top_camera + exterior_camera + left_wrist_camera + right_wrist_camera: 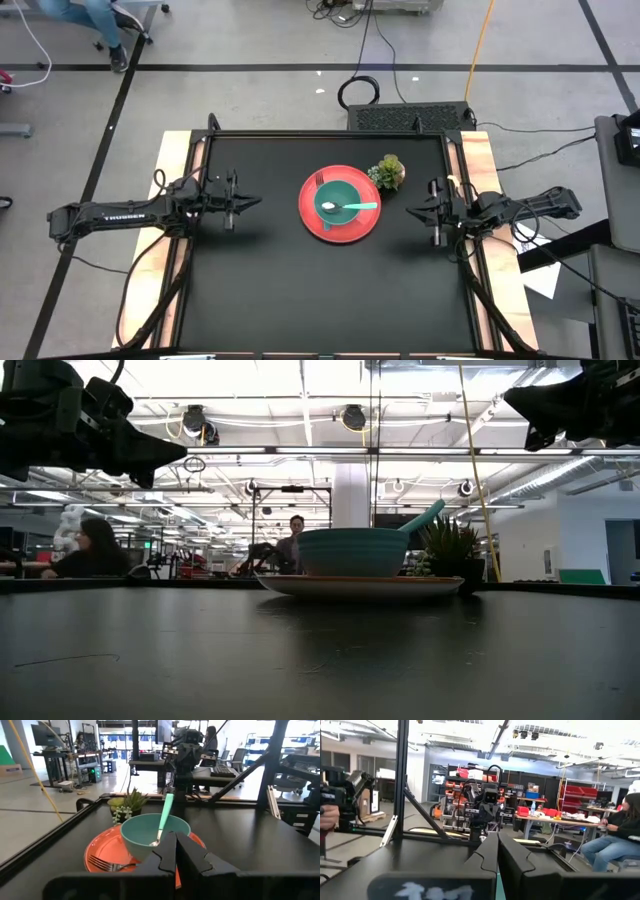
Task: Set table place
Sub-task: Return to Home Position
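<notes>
**Matt table top, smooth plastic dishes**

The table (300,290) has a matt black top with some faint scratches, and pale wooden strips (172,170) on its short sides. The red plate (312,220) and teal bowl (137,837) look like smooth plastic with a soft shine. The spoon (165,815) handle also looks plastic.

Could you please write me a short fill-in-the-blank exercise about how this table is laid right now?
1. The teal bowl stands on the red ____.
2. Inside the bowl leans a teal ____.
3. On the plate beside the bowl lies a ____.
4. The left gripper and the right gripper both have their jaws ____.
Missing words: plate; spoon; fork; shut.
</notes>
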`<act>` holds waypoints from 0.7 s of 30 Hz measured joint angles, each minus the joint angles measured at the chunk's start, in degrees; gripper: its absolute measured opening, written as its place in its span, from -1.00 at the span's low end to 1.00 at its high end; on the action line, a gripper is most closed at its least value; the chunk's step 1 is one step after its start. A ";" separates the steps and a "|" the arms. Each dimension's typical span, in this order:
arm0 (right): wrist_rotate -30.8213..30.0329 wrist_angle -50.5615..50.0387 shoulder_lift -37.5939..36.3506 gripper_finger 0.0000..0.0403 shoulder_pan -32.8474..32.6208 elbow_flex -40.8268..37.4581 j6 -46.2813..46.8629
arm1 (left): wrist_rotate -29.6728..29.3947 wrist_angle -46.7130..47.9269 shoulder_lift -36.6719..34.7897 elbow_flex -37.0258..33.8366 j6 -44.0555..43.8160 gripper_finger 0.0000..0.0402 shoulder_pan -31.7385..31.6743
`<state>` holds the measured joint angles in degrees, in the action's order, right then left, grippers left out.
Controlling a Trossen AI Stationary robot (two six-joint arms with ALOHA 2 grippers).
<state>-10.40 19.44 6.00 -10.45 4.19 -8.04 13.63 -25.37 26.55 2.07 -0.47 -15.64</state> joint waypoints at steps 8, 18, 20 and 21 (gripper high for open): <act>0.00 -0.44 0.00 -1.00 0.01 0.00 -1.78 | 0.16 0.32 0.00 0.00 -0.38 -0.93 0.00; 0.00 -2.96 0.00 -1.00 -0.01 -0.02 -0.22 | -0.36 2.62 0.00 0.00 3.54 -0.94 -0.09; 0.00 -2.97 0.00 -1.00 -0.03 -0.02 0.28 | -0.37 2.12 0.00 0.00 2.89 -0.94 -0.09; 0.00 -2.99 0.00 -1.00 -0.03 -0.02 0.71 | -0.34 1.85 0.00 0.00 2.89 -0.95 -0.07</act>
<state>-10.39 16.45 6.00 -10.48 4.16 -7.33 13.28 -23.52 26.55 2.07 2.42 -15.70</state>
